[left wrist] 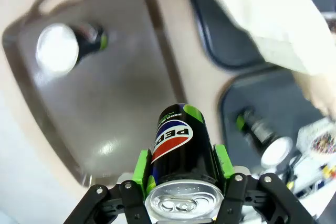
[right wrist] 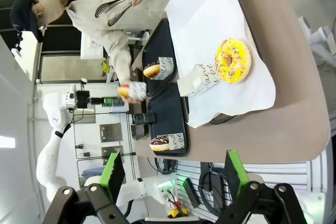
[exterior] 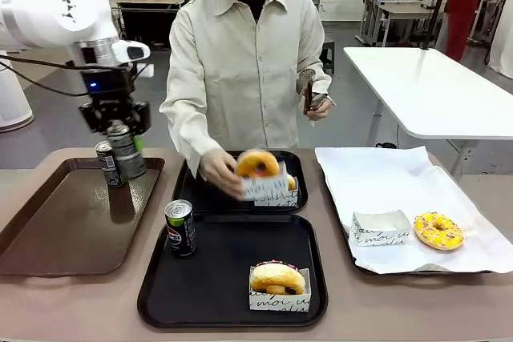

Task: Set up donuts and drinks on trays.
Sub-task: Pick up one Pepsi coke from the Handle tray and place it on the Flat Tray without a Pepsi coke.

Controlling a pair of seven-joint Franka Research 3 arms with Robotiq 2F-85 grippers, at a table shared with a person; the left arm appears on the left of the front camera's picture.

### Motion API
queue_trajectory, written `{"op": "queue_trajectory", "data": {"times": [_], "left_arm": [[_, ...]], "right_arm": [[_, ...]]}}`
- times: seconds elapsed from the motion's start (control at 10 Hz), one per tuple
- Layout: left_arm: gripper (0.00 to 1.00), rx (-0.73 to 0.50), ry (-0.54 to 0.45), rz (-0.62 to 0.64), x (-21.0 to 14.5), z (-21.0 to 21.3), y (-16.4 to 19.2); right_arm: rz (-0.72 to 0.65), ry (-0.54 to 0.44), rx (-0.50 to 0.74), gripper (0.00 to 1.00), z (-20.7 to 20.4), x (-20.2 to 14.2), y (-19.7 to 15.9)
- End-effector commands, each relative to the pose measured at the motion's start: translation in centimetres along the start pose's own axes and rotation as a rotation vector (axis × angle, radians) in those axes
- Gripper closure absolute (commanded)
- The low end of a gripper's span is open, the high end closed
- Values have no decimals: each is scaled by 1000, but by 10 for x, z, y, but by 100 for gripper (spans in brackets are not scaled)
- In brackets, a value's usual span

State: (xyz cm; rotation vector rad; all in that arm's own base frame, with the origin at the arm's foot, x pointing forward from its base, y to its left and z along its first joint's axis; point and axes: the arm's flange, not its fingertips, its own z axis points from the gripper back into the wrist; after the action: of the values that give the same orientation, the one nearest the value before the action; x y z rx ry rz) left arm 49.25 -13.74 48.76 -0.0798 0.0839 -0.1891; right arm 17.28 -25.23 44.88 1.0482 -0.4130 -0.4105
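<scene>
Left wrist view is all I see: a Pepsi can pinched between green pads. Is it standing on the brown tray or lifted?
Observer: Lifted, it seems: the front view shows the left gripper holding the can just above the brown tray, beside another can standing there.
Operator: What's the person doing?
Observer: One hand carries a boxed donut over the far black tray; the other hand holds tongs.
Operator: And the second claw?
Observer: The right gripper stands open, empty.
</scene>
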Motion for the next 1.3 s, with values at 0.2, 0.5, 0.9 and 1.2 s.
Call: {"op": "queue_trajectory", "data": {"times": [0.2, 0.5, 0.9, 1.2], "left_arm": [[41, 55, 140, -147, -121, -12, 73], [41, 25, 87, -104, -129, -9, 84], [41, 33, 143, -110, -133, -14, 85], [41, 33, 143, -110, -133, -14, 85]], "right_arm": [[13, -1, 19, 0, 1, 0, 0], [13, -1, 19, 0, 1, 0, 0], [13, -1, 19, 0, 1, 0, 0], [13, -1, 19, 0, 1, 0, 0]]}}
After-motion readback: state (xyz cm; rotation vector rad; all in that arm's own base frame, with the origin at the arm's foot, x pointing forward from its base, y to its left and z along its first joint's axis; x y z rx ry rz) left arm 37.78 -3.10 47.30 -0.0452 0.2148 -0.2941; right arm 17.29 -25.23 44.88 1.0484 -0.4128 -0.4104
